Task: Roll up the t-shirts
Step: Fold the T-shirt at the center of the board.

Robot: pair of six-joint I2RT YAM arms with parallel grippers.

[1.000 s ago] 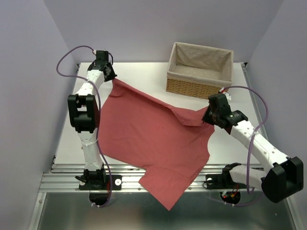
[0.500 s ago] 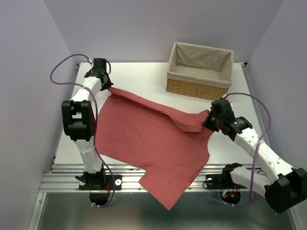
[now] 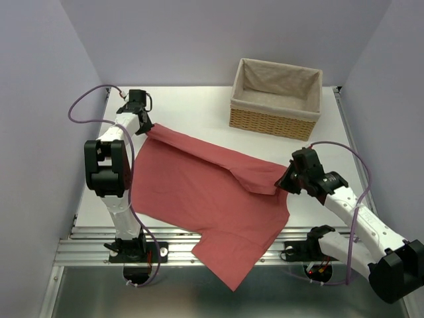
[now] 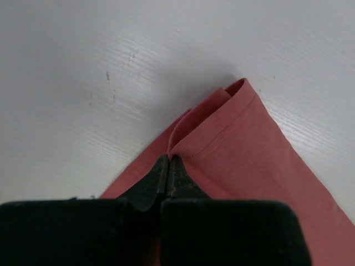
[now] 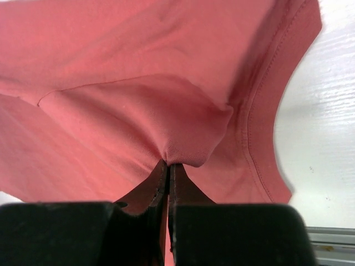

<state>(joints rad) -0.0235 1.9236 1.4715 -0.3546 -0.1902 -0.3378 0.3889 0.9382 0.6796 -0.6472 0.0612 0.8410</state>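
**We settle the stretched shirt edge down toward the table**

Within the last second both arms sink and draw the cloth tighter. Our left gripper (image 3: 144, 126) drops toward the far-left part of the table (image 3: 192, 106), and our right gripper (image 3: 286, 182) slides back toward the near edge. The far edge of the t-shirt (image 3: 205, 199), lifted a moment ago, is still held above the table. We judge this to be spreading, with rolling not yet begun. Both pairs of jaws are together and clamped on the cloth: the left on a hemmed corner, the right on a small bunch of fabric. The t-shirt covers the middle of the table, one corner hanging over the near edge. We count one t-shirt, one basket (image 3: 265, 120) (nothing visible in it) and two grippers.
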